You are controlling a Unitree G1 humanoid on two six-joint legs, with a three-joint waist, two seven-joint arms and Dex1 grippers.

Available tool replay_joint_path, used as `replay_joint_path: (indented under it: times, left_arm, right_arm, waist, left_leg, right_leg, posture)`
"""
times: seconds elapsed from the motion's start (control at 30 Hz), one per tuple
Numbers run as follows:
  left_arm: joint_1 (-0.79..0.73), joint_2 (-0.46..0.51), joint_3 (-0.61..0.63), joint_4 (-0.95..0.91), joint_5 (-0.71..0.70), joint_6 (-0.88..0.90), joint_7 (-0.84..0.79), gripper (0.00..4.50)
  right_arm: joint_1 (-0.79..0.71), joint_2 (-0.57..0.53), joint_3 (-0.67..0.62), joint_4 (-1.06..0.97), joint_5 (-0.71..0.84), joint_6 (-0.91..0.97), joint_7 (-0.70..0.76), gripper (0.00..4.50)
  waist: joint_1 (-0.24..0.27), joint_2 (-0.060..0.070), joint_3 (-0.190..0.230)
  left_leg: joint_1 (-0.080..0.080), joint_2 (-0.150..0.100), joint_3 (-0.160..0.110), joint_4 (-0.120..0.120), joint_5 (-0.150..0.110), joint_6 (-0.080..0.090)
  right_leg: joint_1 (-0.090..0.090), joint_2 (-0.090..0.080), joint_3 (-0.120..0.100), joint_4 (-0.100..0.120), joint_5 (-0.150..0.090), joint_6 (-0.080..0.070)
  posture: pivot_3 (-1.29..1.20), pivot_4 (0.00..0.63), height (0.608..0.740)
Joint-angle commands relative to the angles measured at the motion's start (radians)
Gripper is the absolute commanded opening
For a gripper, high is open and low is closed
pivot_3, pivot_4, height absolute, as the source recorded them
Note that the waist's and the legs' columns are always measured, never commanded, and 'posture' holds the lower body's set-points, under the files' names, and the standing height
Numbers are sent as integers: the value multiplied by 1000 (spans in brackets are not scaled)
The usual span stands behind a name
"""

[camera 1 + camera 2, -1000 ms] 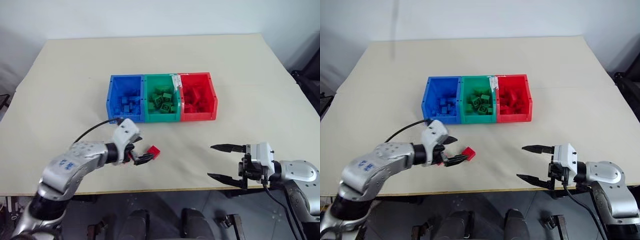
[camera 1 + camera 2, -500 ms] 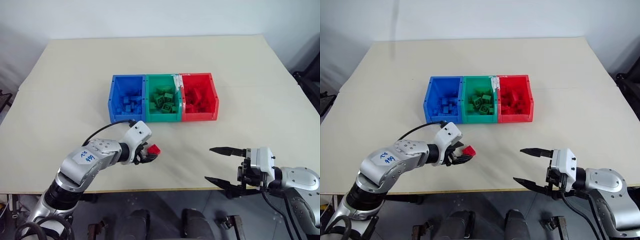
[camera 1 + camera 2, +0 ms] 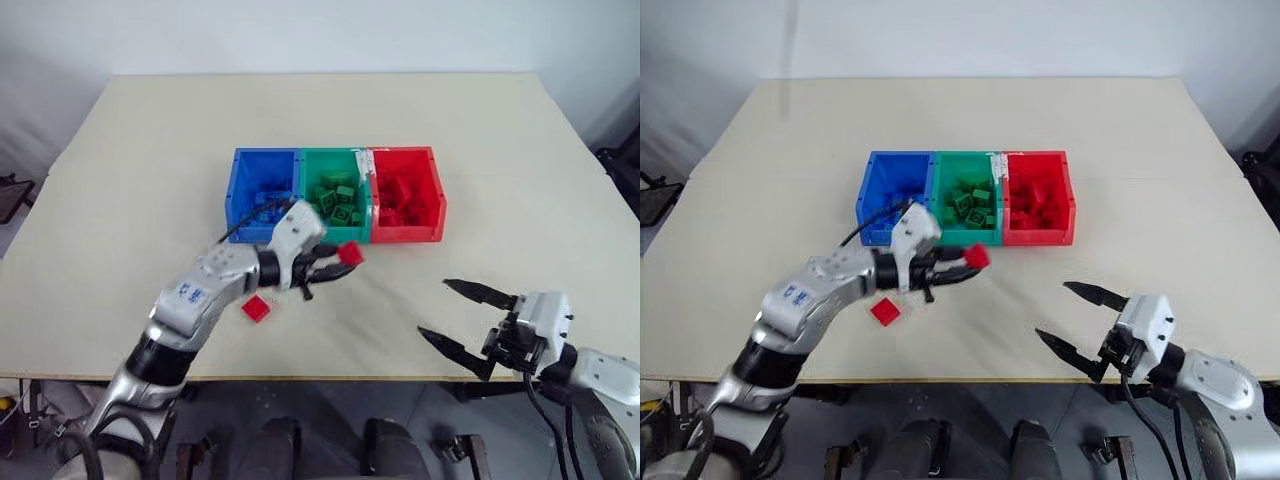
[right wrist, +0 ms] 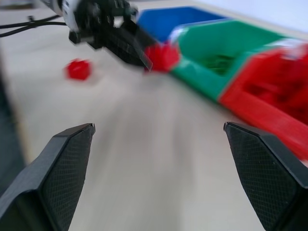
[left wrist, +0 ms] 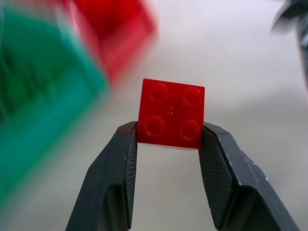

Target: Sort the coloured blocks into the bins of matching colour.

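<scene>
Now left gripper (image 3: 345,258) has lifted a red block (image 3: 351,252) toward the bins (image 3: 336,194).

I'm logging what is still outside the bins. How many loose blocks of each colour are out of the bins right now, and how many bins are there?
Red blocks out of the bins: 2, one held in the left gripper as red block, one lying on the table as red block
Green or blue blocks out of the bins: 0
Bins: 3, blue bin, green bin, red bin
Total blocks out of the bins: 2
</scene>
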Motion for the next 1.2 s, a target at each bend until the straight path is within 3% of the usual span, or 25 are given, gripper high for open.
replay_joint_path:
  times: [0.03,0.27,0.47,0.5,0.57,0.7,0.77,1.07,1.17,1.2]
  left_arm:
    - [-131,-104,-33,246,113,-308,-43,1505]
    - [-417,-294,-3,851,268,-624,53,1505]
    - [-529,-346,66,1102,297,-735,101,1505]
    - [-536,-350,74,1121,299,-743,96,2236]
    - [-541,-354,88,1135,298,-760,66,2778]
    - [-477,-309,111,1036,271,-771,-65,4054]
    - [-418,-268,117,947,265,-778,-106,4464]
    - [49,31,216,287,55,-595,-367,4464]
    - [245,139,293,161,8,-628,-410,4464]
    - [361,188,369,97,-11,-583,-383,4464]
  right_arm:
    - [32,54,-55,-84,3,6,-125,4500]
    - [119,180,-116,-190,-31,9,-339,4500]
    - [167,212,-97,-224,-75,-2,-388,4500]
    - [167,214,-96,-225,-78,-3,-390,4500]
    - [162,216,-85,-222,-87,-5,-392,4500]
    - [108,191,-26,-185,-100,-12,-352,4500]
    - [74,176,-11,-161,-95,-13,-332,4500]
    - [-119,43,91,4,-34,-42,-59,4500]
    - [-193,1,125,75,-17,-55,51,4500]
    - [-243,-27,154,112,-10,-54,124,4500]
  waist:
    - [4,0,0]
    - [4,-1,0]
    - [8,-1,0]
    - [9,-1,0]
    - [9,-1,0]
    - [1,-1,0]
    - [-7,-1,0]
    - [-52,-1,0]
    - [-55,-1,0]
    - [-54,-1,0]
  left_leg:
    - [0,0,0,1,0,0]
    - [-1,-1,9,0,0,2]
    - [-3,-1,8,-4,0,2]
    - [-3,-1,8,-4,0,3]
    - [-3,-1,7,-4,-1,4]
    - [-5,-1,6,-3,-1,4]
    - [-5,-1,6,-2,-1,4]
    - [-2,1,-1,0,-1,3]
    - [1,2,0,-2,-1,3]
    - [1,2,-1,-2,-1,3]
  right_leg:
    - [0,0,0,0,0,0]
    - [-1,0,1,1,1,1]
    - [-3,1,-1,2,0,2]
    - [-3,1,-1,2,0,2]
    - [-3,1,-1,1,0,2]
    - [-3,1,-3,1,0,2]
    - [-3,1,-3,2,0,2]
    - [-2,1,0,4,0,2]
    - [-1,1,2,3,0,2]
    - [-1,0,2,3,0,2]
  posture:
    - [0,150,740]
    - [0,150,740]
    - [0,150,740]
    - [0,150,740]
    - [0,150,740]
    - [0,150,740]
    - [0,150,740]
    - [0,150,740]
    - [0,150,740]
    - [0,150,740]
